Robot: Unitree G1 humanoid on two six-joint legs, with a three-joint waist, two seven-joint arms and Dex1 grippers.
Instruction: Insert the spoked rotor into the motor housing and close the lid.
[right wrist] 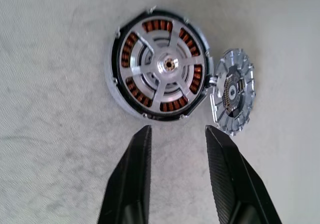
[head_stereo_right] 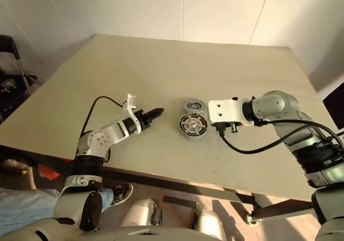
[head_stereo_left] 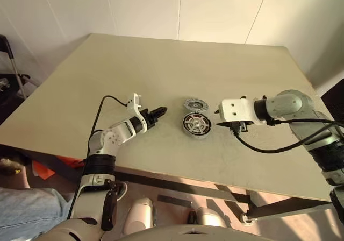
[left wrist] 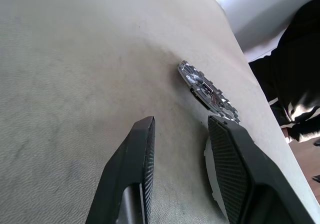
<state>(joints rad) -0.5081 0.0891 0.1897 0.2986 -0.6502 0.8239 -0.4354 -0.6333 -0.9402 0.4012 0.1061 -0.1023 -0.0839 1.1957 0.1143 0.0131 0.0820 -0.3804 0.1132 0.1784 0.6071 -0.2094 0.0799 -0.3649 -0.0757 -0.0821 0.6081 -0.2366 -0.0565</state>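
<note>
Rotor (right wrist: 167, 66) sits seated in housing (right wrist: 116, 86) just ahead of the open, empty right pincer (right wrist: 175, 149); lid (right wrist: 232, 91) tilts up alongside, so grip its rim squarely; left pincer (head_stereo_left: 156, 113) open, idle.

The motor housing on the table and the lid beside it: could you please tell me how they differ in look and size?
The motor housing is the larger, thicker round part; the lid is smaller and thinner. The motor housing shows coppery windings and pale spokes inside its silver rim, while the lid is silver-grey with a dark centre and ribbed edge. Both are round and sit right beside each other.
</note>
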